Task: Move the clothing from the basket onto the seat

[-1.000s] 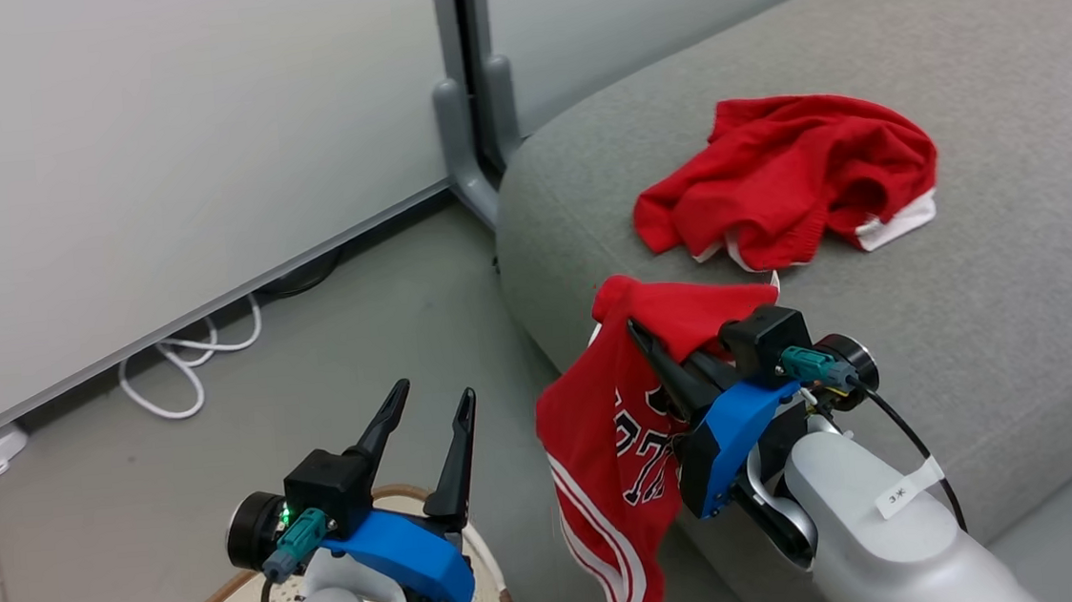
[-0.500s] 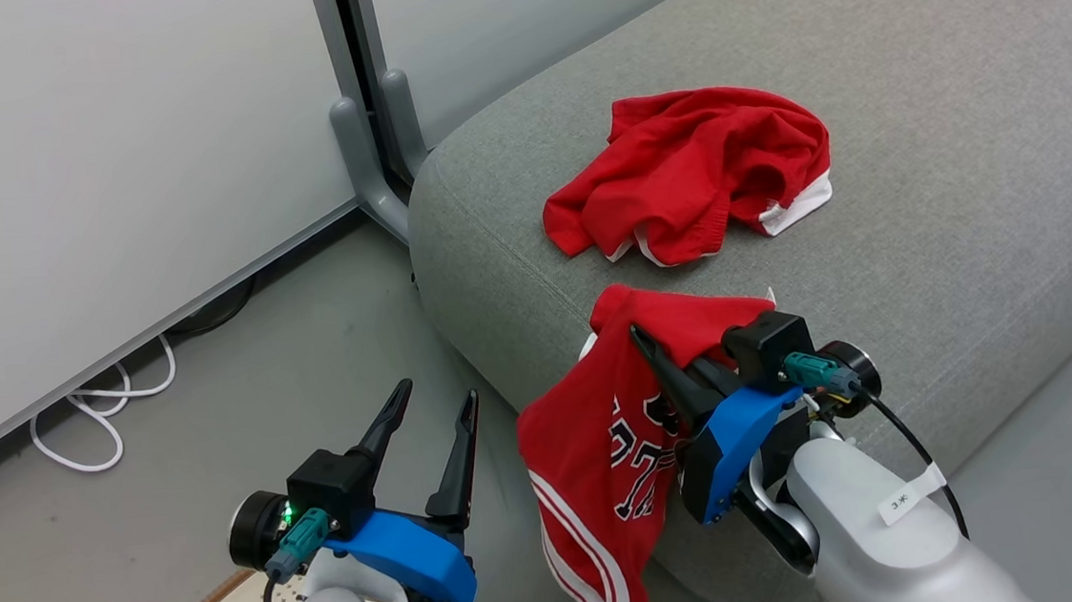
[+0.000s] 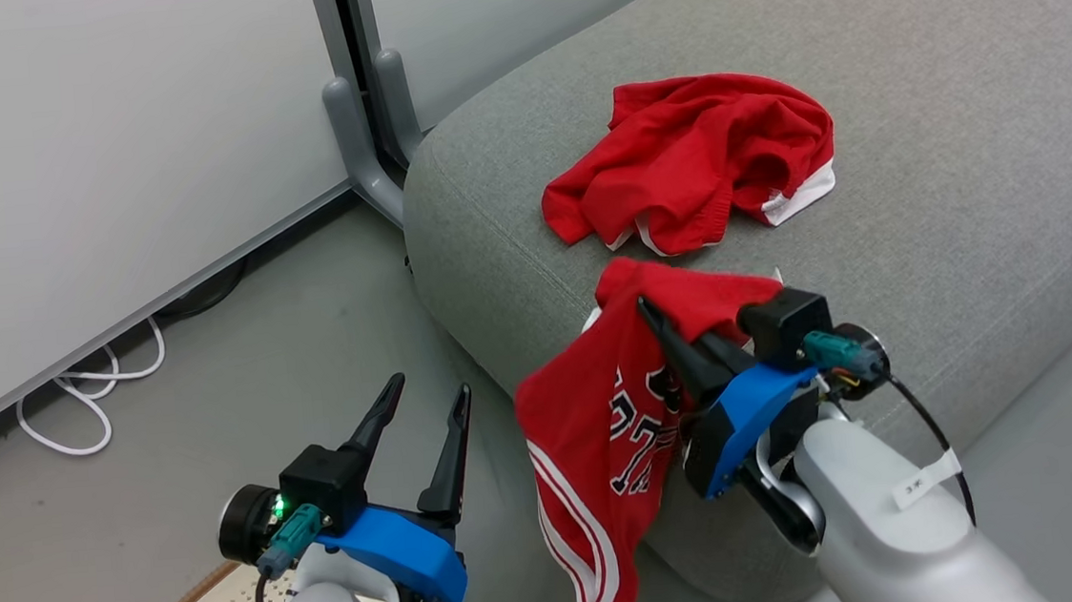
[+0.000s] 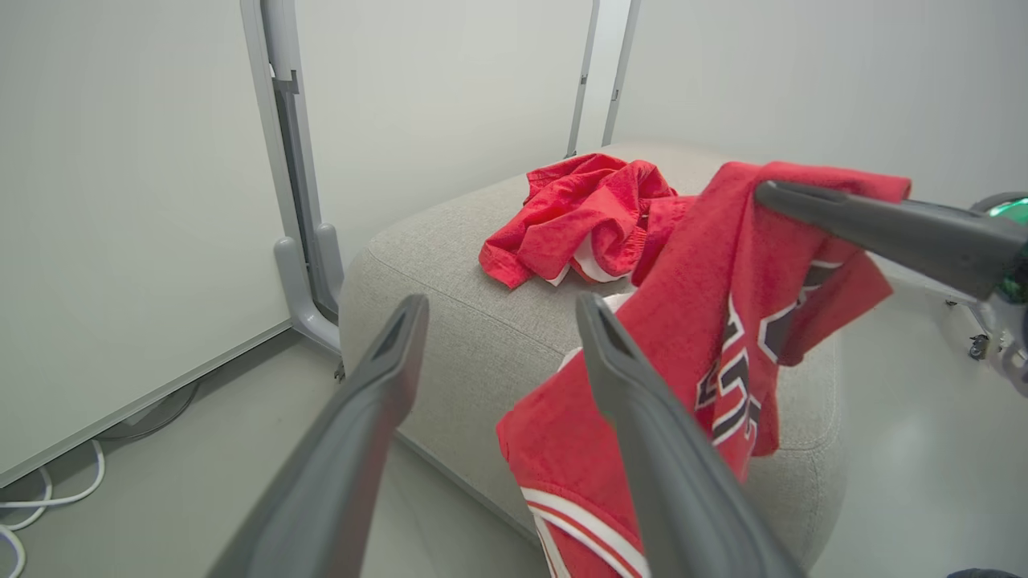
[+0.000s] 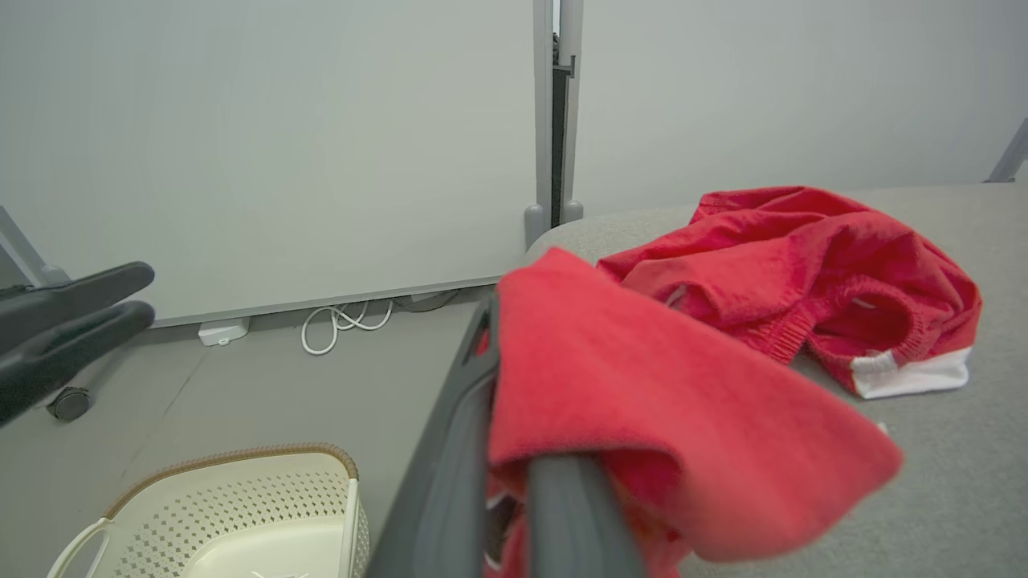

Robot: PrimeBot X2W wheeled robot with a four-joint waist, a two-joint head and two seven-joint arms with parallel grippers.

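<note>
Jersey [image 3: 594, 430] is dangling at the sofa [image 3: 965, 162] edge, right gripper [image 3: 652, 316] pinching it for the drop. Left gripper [image 3: 430, 386] is waiting, fingers [image 3: 452, 451] spread.

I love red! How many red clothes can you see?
2. One red garment lies crumpled on the grey sofa. The other garment, with dark lettering, hangs from the shut right claw at the sofa's edge. The basket shows only partly.
</note>
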